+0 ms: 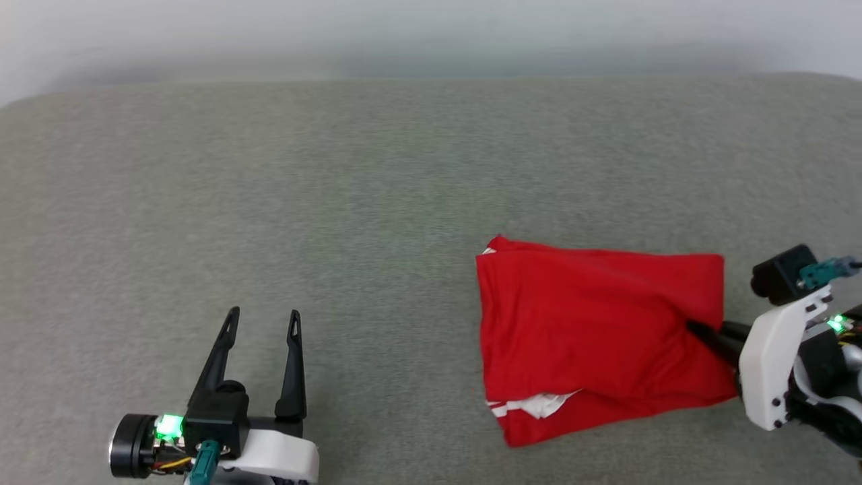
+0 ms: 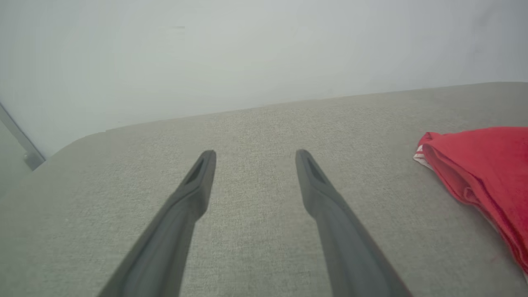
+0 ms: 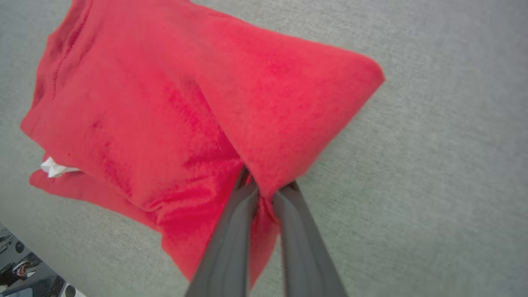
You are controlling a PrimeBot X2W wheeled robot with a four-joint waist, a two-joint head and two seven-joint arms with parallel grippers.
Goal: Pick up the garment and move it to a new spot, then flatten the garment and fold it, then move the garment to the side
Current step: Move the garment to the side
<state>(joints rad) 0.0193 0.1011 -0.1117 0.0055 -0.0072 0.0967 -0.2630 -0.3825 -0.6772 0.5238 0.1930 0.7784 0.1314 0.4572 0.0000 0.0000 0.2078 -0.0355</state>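
Near left: L gripper (image 1: 264, 312) is well above the grey cloth-covered table (image 1: 337, 175). Fingers spread wide, nothing between them, well apart from the work. Moving.

Near right: R gripper (image 3: 267, 189) reaches in from the right side, jaws pinched tight on the garment (image 1: 592, 323) at its right-hand border. Tips are buried in a pucker of red cloth, so can't tell how many layers they hold.

Garment: right of centre, on the nearer half of the table, folded into a rough rectangle, red outward. A bit of white sleeve w/ striped trim (image 1: 535, 405) pokes out at the near-left corner. Left edge looks thick and loosely rolled. Judgement: fold is done, last step (shift to the side) is in hand.

Beyond: bare table to its far edge, then pale wall (image 1: 431, 34).

Risks from here:
- Single-pt grip. If raised, the pack prob. hangs from that pt and the fold opens. A low drag looks safer.
- If only the top layer is caught, it peels off and the lower layers lag.
- Textured cover means friction. The trailing left edge may roll under, or the sleeve may slide out more.
- L arm isn't helping, so nothing steadies the left side.
- Right table edge not visible. Too long a pull could take the cloth over it.
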